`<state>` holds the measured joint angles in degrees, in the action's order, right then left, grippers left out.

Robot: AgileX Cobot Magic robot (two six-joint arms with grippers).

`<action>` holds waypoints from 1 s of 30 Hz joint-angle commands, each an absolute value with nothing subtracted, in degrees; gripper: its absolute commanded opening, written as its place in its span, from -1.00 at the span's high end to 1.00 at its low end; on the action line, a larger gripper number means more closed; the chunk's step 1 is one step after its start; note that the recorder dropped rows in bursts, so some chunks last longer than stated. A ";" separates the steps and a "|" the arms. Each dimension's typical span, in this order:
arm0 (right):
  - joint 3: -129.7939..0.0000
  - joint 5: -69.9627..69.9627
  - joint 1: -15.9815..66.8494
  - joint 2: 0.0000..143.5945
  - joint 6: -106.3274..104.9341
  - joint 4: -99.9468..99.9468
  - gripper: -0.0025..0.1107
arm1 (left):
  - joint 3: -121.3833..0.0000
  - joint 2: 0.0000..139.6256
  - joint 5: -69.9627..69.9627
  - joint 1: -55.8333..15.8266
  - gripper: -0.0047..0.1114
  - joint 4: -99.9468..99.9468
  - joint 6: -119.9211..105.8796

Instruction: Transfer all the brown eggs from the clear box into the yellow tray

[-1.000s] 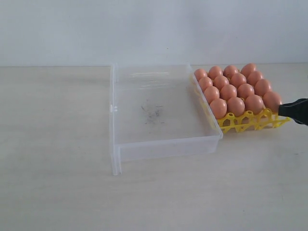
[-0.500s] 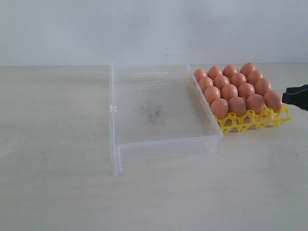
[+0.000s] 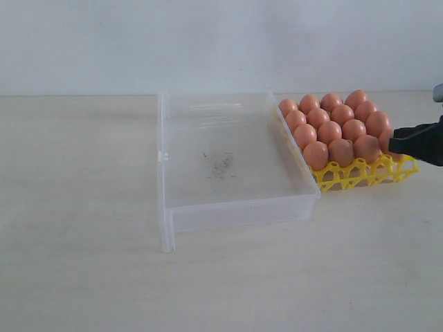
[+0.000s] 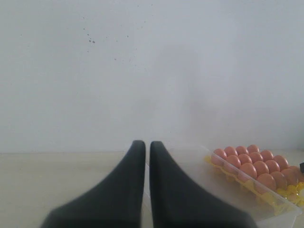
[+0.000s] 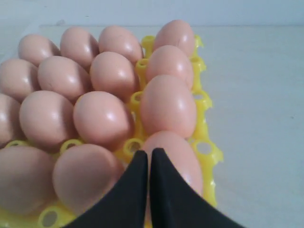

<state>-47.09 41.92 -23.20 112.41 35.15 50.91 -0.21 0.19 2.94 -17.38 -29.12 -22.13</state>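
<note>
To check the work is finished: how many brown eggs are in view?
16 eggs, all in the yellow tray, four rows of four, beside the clear box, which holds none. The right hand partly covers one corner egg.

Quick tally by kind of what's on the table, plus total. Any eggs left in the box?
brown eggs: 16, all in the tray, 0 in the box
clear box: 1
yellow tray: 1
Total: 18
</note>
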 commanded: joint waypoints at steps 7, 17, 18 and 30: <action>-47.28 30.54 -20.80 112.57 30.52 46.10 0.96 | 0.00 0.00 2.50 -17.39 0.85 -29.30 -22.33; -47.28 31.76 -20.80 116.39 41.98 57.55 0.96 | 0.00 0.00 2.50 -17.39 0.85 -29.30 -22.33; -47.28 33.74 -20.80 117.39 41.84 58.04 0.96 | 0.00 0.00 2.50 -17.39 0.85 -29.30 -22.33; -41.78 26.81 -20.80 96.15 31.01 50.31 0.96 | 0.00 0.00 2.50 -17.39 0.85 -29.30 -22.33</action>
